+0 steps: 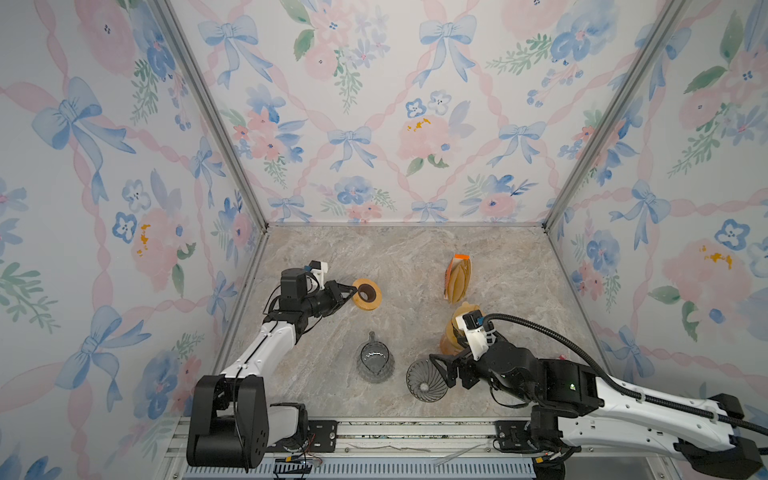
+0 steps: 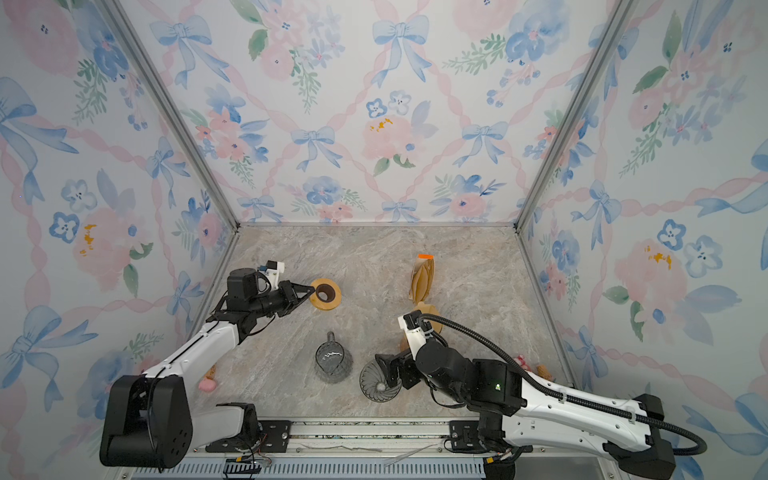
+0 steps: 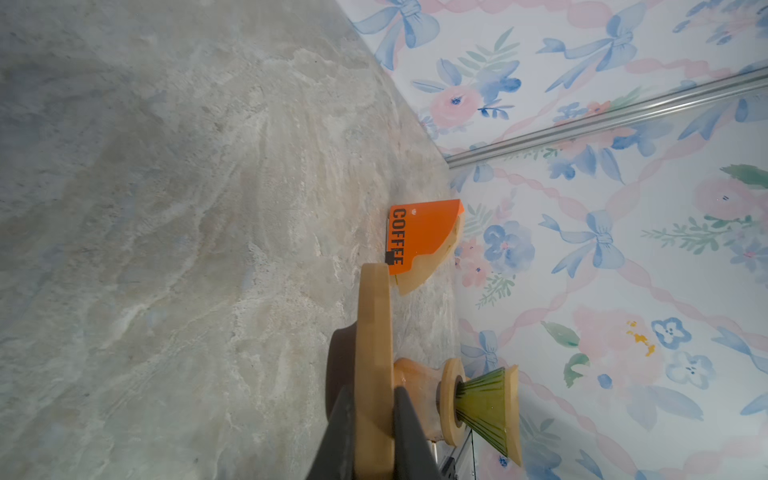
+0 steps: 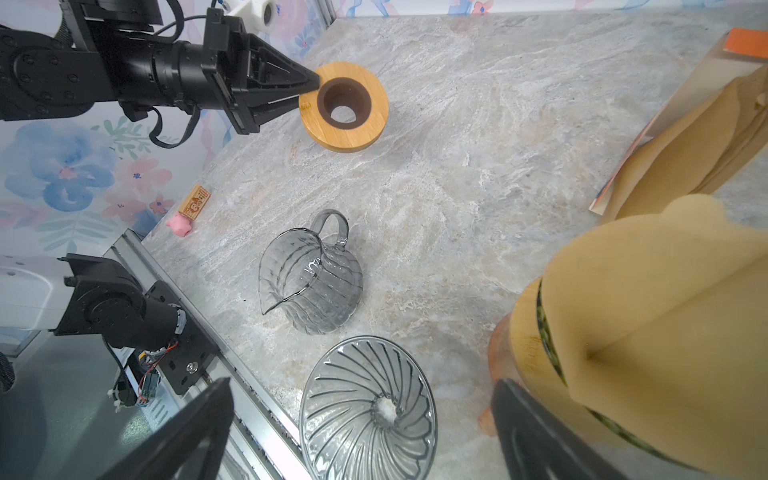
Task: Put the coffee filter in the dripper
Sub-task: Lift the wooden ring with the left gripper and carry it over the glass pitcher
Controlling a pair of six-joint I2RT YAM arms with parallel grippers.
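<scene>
— Looking across the tabletop [image 1: 415, 257], we found no loose paper anywhere near the grey glass dripper [image 1: 419, 380]. It sat empty at the front edge, mouth up, just beside the glass server [image 1: 374, 361].

— So where was the paper?

— We saw it in two places. A pack of filters [image 1: 457, 278] with an orange COFFEE label lay at the far right. One tan filter [image 4: 665, 311] already sat opened in a green dripper [image 3: 482, 399] on a wooden-collared amber carafe [image 3: 411, 382], close by the right arm's wrist.

— And the grippers?

— The left gripper [image 2: 312, 289] had its fingers [image 3: 340, 440] pinched narrow on the rim of the wooden dripper ring [image 4: 345, 137], at the far left and well apart from the rest. The right gripper [image 4: 362, 382] had its fingers [image 4: 195, 428] spread wide, holding nothing, with the grey dripper lying well below them. Neither finger touched the glass.

— How far along did we judge it?

— Early, if the grey dripper was the target. Ring, server and dripper all stood separate, the stand was not yet assembled, and no filter had been picked up for it. If the green one counted, the filter looked seated already. We could not settle which was meant.
</scene>
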